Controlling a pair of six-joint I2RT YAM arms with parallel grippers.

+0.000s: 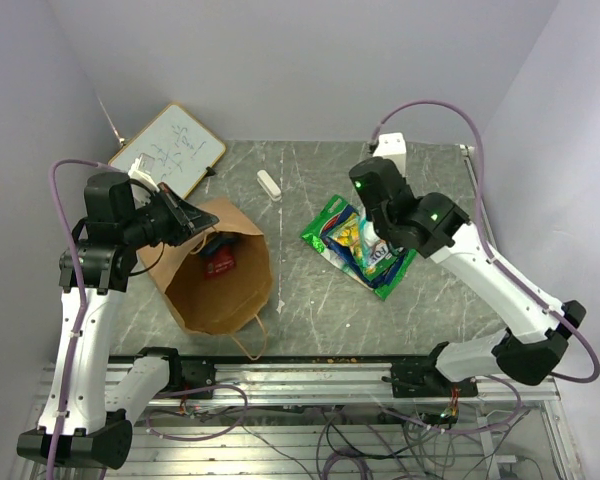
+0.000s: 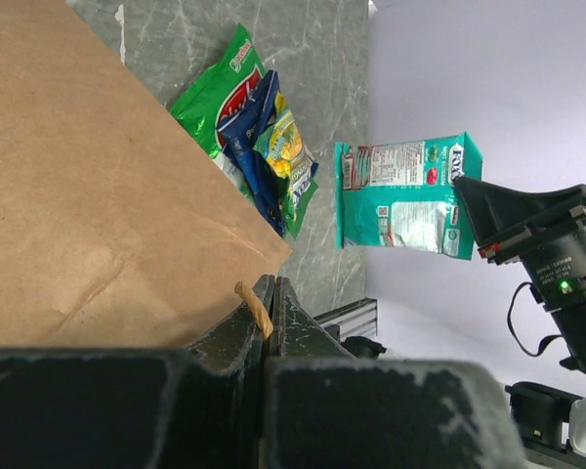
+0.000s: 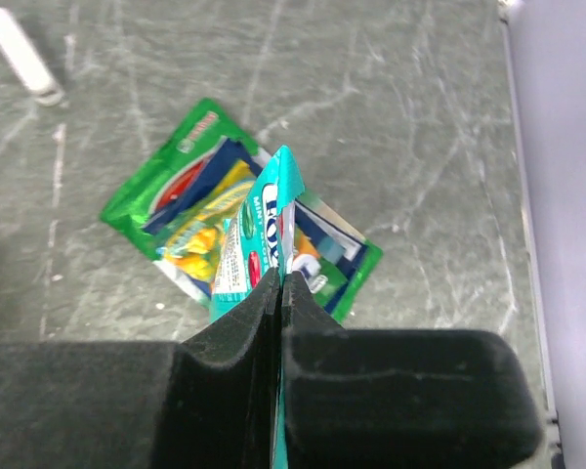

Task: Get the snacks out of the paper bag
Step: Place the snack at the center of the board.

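Now I'm holding the teal packet (image 2: 405,195) clenched in the right gripper (image 3: 280,283), hanging lengthwise above the pile (image 1: 345,235) right of the table (image 1: 420,170) centre; the left gripper (image 2: 270,293) is clamping the paper bag (image 1: 225,290) by its handle.

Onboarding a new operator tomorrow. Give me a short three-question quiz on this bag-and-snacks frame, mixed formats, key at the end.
1. True or false: the right gripper is shut on the teal foil mint packet.
2. The left gripper pinches: A) the brown kraft paper bag, B) the wood-framed whiteboard, C) the small white block?
3. Where does the green foil packet with red logo lie?
Key: 1 true; 2 A; 3 on the grey table, outside the bag.
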